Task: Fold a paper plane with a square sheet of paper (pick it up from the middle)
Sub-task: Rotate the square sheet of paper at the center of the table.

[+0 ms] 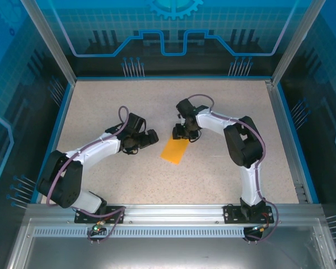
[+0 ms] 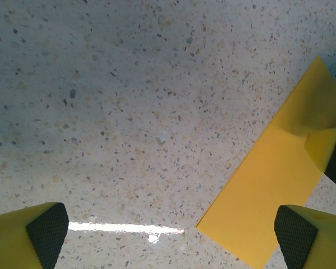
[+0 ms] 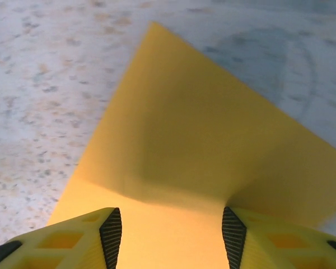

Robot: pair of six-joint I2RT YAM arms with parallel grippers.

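The orange sheet of paper (image 1: 175,150) lies flat on the speckled table as a narrow oblong, longer than wide. My left gripper (image 1: 151,137) hovers just left of it, open wide. In the left wrist view the paper (image 2: 269,185) runs diagonally along the right side, its near edge reaching under the right fingertip (image 2: 294,232); the gripper (image 2: 171,235) holds nothing. My right gripper (image 1: 182,133) stands at the paper's far end, open. In the right wrist view the paper (image 3: 201,129) spreads below the gripper (image 3: 172,230), whose shadow falls on it.
The table (image 1: 101,101) is bounded by a blue rim and an aluminium rail (image 1: 168,212) at the near edge. Transparent blue panels (image 1: 173,33) wall the back and sides. The two arms curve inward from their bases toward the middle.
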